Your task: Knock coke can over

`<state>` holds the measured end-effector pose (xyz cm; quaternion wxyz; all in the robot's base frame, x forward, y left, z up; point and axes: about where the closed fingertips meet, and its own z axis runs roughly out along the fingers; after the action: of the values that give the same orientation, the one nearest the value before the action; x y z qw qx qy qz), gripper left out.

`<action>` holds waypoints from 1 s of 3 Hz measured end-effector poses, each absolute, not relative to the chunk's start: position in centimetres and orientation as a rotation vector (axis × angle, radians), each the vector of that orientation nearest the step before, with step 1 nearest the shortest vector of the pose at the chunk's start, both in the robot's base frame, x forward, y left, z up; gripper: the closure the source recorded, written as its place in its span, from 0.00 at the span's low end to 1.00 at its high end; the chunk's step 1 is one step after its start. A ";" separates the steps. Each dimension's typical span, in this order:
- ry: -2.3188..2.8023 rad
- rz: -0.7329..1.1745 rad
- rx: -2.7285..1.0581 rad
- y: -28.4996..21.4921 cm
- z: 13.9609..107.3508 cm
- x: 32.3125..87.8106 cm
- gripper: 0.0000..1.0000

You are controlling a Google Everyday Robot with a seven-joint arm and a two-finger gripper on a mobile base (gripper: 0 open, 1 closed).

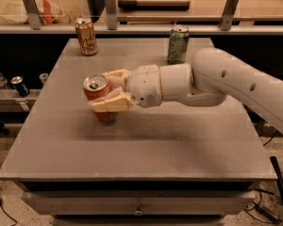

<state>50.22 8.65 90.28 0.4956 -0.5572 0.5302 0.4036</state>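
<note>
The coke can [95, 84], red-orange with a silver top, stands upright on the grey table [146, 145], left of centre. My gripper [100, 92] reaches in from the right. Its tan fingers [112, 102] sit on either side of the can, one in front and one behind, shut on it. The front finger hides the can's middle. The white arm [226, 79] stretches across the table's right half.
A gold-brown can [86, 36] stands at the back left of the table and a green can [178, 44] at the back right, just behind the arm. A low shelf with small cans [19, 85] lies to the left. A railed counter [146, 28] runs behind.
</note>
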 end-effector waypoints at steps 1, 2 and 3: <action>1.280 0.866 -1.362 6.1 92.0 51.7 1.00; 1.202 0.769 -1.475 5.0 93.5 52.5 1.00; 1.085 0.620 -1.709 6.1 94.1 51.7 1.00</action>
<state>51.68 6.11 94.08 0.4901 -0.7037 0.4466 0.2554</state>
